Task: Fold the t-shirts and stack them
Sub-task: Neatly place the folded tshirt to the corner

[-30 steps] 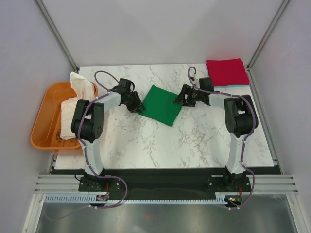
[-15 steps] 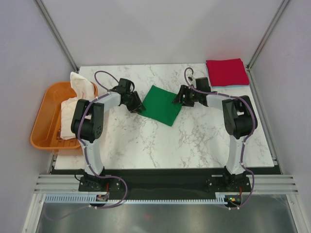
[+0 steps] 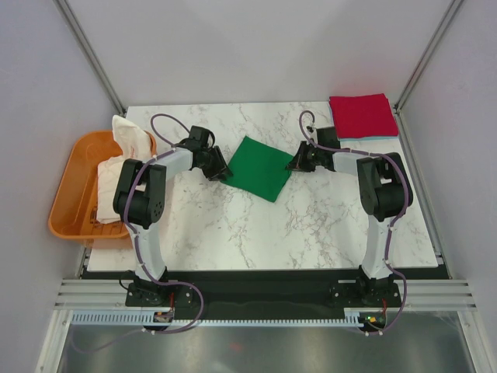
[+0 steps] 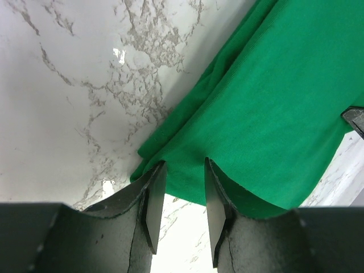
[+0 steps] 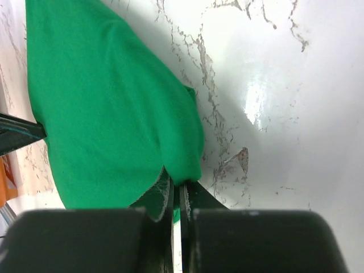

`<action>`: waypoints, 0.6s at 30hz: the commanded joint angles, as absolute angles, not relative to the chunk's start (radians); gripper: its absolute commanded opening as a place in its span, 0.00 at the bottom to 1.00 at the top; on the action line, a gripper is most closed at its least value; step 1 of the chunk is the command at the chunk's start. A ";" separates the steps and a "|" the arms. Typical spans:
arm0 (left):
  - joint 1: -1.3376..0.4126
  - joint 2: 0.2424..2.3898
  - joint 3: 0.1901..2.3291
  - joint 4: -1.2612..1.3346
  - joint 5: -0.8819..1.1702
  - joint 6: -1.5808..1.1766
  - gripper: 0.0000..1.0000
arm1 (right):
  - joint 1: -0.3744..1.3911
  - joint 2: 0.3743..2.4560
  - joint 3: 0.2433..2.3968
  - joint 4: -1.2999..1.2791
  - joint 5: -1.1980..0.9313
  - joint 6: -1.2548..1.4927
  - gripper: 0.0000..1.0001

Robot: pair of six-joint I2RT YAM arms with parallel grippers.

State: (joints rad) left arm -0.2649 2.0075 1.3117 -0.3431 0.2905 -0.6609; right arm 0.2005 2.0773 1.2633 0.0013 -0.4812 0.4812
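The folded green t-shirt [image 3: 260, 167] lies mid-table between both grippers. My left gripper [image 3: 220, 167] is at its left corner, open; in the left wrist view its jaws [image 4: 183, 165] stand apart with the green t-shirt's [image 4: 273, 102] hem just at their tips and bare table between the pads. My right gripper [image 3: 296, 163] is at the right corner, shut on it; the right wrist view shows the gripper [image 5: 176, 185] pinching the green t-shirt's [image 5: 108, 114] corner. A folded red t-shirt [image 3: 361, 114] rests on a pale blue one [image 3: 377, 137] at the back right. A white t-shirt [image 3: 128, 140] hangs over the tub.
An orange plastic tub [image 3: 70, 194] sits off the table's left edge with white cloth in it. The marble table [image 3: 256, 233] ends at a black strip near the arm bases. Frame posts rise at the back corners.
My right gripper has closed on the green t-shirt's right corner; it was open before. The left gripper and the shirt have not visibly moved.
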 commanded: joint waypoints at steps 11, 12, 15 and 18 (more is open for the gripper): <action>-0.267 1.983 1.259 -0.423 0.248 -0.621 0.45 | 0.334 1.968 1.319 -0.143 -0.260 0.433 0.00; -0.267 1.980 1.264 -0.425 0.253 -0.618 0.45 | 0.348 1.959 1.327 -0.168 -0.236 0.422 0.00; -0.267 1.985 1.281 -0.442 0.253 -0.609 0.46 | 0.383 1.942 1.341 -0.202 -0.155 0.413 0.00; -0.267 2.000 1.289 -0.454 0.245 -0.606 0.46 | 0.417 1.921 1.357 -0.224 -0.098 0.400 0.00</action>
State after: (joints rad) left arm -0.2649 1.9820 1.2938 -0.3588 0.2928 -0.6598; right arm 0.3931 1.9831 1.3106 -0.1715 -0.2012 0.4278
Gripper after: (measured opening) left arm 0.457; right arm 0.031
